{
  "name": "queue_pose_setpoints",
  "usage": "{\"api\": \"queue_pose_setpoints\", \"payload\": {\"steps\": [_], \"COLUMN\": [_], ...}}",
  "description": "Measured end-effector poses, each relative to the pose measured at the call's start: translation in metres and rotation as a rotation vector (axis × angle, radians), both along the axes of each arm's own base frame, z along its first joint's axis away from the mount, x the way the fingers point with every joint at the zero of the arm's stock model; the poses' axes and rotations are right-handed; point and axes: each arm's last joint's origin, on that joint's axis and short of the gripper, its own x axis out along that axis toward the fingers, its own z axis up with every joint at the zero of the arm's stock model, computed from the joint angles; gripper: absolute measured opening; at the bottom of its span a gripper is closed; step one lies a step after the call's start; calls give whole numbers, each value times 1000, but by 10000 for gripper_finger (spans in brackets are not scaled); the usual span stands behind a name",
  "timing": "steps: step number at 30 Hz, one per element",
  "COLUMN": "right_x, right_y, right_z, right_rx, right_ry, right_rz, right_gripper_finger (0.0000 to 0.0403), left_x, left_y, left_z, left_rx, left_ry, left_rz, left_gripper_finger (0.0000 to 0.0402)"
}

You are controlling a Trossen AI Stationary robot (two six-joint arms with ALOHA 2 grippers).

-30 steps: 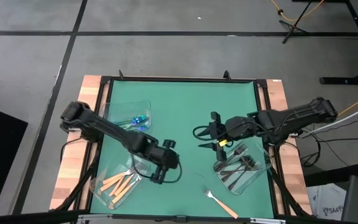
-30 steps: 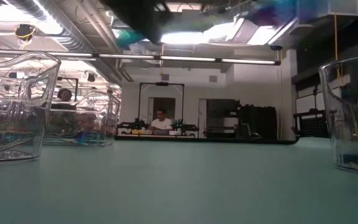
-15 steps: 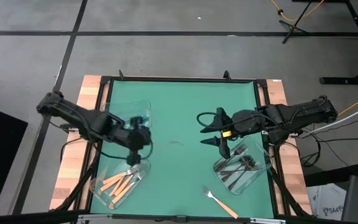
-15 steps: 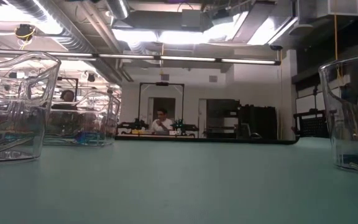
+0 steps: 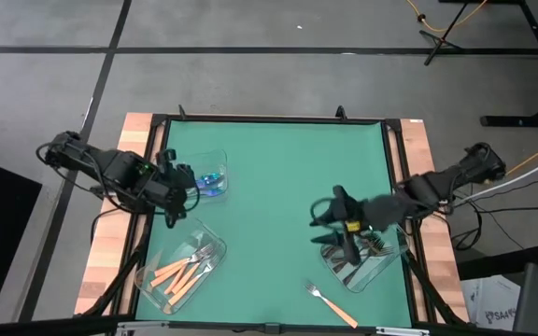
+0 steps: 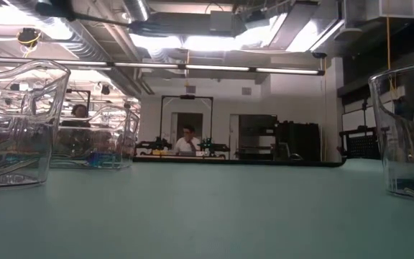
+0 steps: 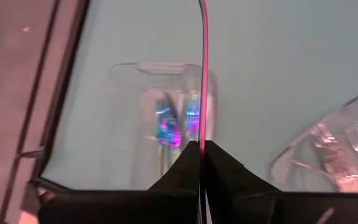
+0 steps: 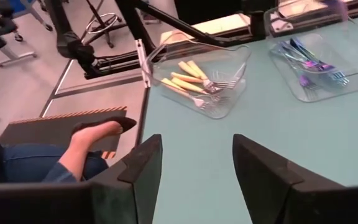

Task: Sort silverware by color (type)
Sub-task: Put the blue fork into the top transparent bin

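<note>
At the table's near edge the last loose orange-handled fork lies unsorted; the left gripper, fingers together, has pulled back, while the right gripper, fingers apart, has swung toward it.

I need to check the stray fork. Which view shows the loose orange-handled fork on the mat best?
The high view: the loose orange-handled fork lies in plain sight near the mat's front edge, outside every tray. The low view and both wrist views do not show it at all.
</note>
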Motion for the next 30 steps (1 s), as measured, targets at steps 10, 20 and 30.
{"api": "queue_pose_setpoints", "payload": {"steps": [10,20,30], "right_x": [-22,-14,-6], "right_y": [50,74,79], "right_z": [-8,-29,-40], "right_rx": [19,33,3], "right_ry": [7,80,107], "right_rz": [-13,-28,-35], "right_gripper_finger": [186,186,186], "left_x": [-35,-65,-75], "left_y": [24,42,50], "left_z": [-36,-85,-135], "left_rx": [36,48,74], "left_ry": [38,80,147], "left_rz": [87,164,196], "left_gripper_finger": [0,0,0]}}
